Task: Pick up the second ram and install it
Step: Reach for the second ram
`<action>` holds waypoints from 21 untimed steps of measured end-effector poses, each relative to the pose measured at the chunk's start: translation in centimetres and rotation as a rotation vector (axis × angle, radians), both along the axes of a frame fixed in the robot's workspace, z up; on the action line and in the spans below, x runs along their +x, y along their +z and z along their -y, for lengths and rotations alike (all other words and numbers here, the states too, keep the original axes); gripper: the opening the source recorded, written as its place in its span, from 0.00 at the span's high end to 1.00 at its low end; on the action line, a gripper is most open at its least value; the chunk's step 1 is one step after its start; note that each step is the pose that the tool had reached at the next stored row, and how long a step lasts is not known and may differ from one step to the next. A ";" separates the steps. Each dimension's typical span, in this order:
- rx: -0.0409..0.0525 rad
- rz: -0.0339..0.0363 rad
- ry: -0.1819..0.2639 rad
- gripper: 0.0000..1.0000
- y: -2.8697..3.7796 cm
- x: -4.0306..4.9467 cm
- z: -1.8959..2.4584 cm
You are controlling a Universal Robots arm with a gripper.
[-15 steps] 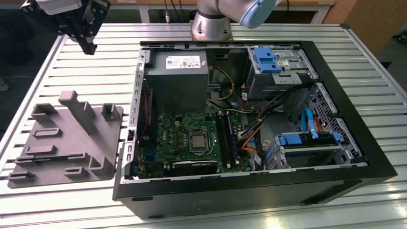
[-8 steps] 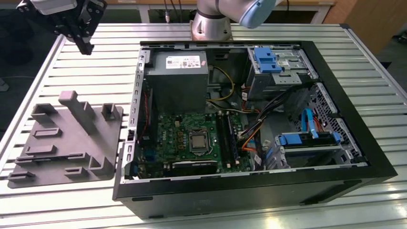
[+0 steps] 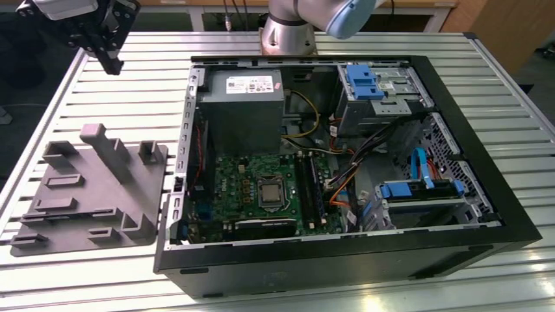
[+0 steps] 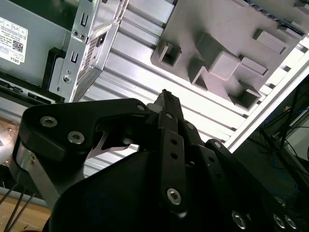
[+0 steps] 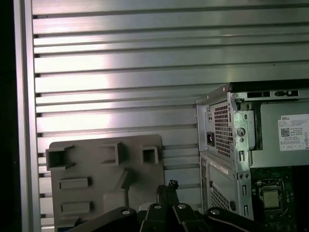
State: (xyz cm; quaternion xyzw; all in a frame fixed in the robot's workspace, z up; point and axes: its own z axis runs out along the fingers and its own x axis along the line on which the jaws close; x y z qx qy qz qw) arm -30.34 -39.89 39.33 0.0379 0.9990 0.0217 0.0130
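Over the table (image 3: 139, 97), closed jaws hover beyond the tray (image 3: 82, 195).

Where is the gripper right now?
In the exterior view the gripper hangs over the slatted table beyond the grey tray, to the exterior view's left of the computer case.

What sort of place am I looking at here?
Probably a robotics lab or test bench: an opened desktop computer case lies on a slatted metal table, a grey moulded tray beside it, a robot arm mounted behind.
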 end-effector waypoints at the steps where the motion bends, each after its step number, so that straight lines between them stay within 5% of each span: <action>1: 0.0000 0.0001 0.000 0.89 0.00 -0.07 0.00; 21: 0.0001 0.0001 0.000 0.89 -0.13 -1.27 0.02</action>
